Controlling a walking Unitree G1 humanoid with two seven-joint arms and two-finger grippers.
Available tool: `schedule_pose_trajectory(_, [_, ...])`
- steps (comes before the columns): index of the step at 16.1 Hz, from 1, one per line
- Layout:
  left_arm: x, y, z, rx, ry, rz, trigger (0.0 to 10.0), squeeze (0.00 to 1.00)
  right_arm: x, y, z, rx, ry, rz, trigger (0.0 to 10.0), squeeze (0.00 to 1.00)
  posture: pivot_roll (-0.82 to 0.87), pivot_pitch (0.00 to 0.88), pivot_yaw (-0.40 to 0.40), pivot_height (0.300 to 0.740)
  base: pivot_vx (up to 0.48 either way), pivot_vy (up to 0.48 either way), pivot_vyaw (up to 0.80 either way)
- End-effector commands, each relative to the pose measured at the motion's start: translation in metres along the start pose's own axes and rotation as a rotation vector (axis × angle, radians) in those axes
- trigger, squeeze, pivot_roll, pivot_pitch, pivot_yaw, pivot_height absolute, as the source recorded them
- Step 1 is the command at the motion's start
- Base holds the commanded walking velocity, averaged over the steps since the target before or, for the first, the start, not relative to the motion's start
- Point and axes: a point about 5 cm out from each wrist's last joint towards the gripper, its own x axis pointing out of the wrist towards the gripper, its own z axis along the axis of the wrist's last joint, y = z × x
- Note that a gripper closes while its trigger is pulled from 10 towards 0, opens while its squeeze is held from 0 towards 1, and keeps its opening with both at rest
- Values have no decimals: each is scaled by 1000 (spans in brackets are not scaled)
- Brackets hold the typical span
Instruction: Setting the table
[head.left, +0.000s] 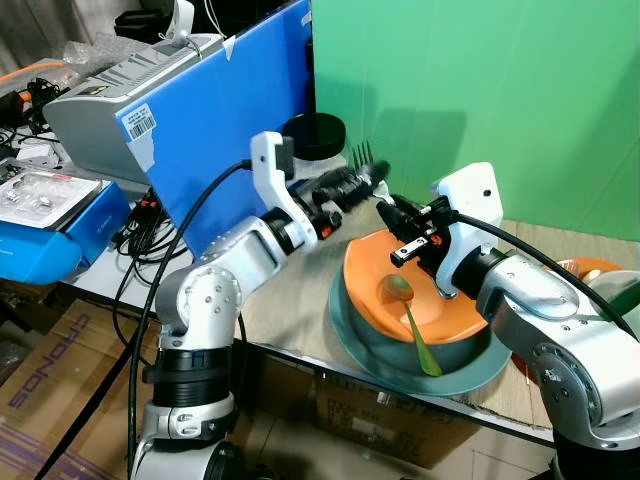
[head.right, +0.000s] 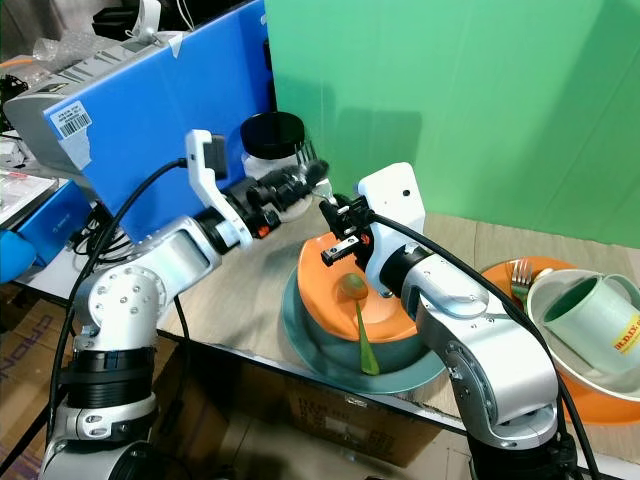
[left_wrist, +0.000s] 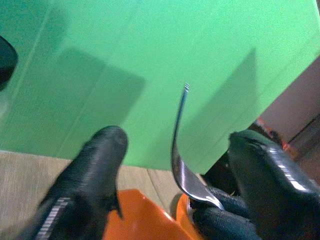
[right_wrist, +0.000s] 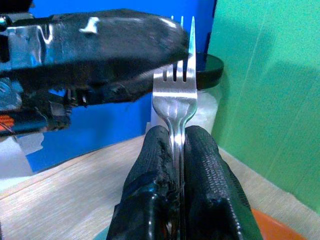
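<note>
I'm looking at a pale wood-grain bench (head.left: 300, 300) w/ a green backdrop (head.left: 480, 100) standing behind it and a blue panel (head.left: 225, 130) propped to my left; past that there's a cluttered side desk w/ a grey box (head.left: 110, 110) and cables, and cardboard boxes (head.left: 60, 370) on the floor under the bench. Count on the bench: 1 teal plate (head.left: 355, 350), 1 orange bowl (head.left: 450, 310) sitting in it, 1 green spoon (head.left: 410, 320) lying in the bowl w/ its handle out over the rim toward me. Off to my right, 1 orange plate (head.right: 590, 400) carrying 1 white bowl (head.right: 560, 360) w/ 1 pale green mug (head.right: 595, 315) tipped inside, plus a 2nd fork (head.right: 520, 275) resting at that plate's edge. 1 clear jar w/ a black lid (head.right: 272, 135) stands at the back by the blue panel. The right end effector (right_wrist: 177, 145) is clamped on a metal fork (right_wrist: 176, 95), tines up, held above the far rim of the orange bowl. The left end effector (left_wrist: 170, 165) sits just beside it w/ fingers (left_wrist: 95, 165) spread either side of the fork, not closed on it.
</note>
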Motion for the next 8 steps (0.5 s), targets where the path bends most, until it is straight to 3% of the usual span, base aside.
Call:
schedule_pose_trajectory(1, [1,0,3,-13,-2,6,0,0,-2,3,5,-9,-36,14,0,0,40,0,91,740,0,0,0])
schedule_pose_trajectory(8, [4,-1,1,-24,11,-18,0,0,-2,5,6,-12,-67,27,0,0,41,0,94,740,0,0,0])
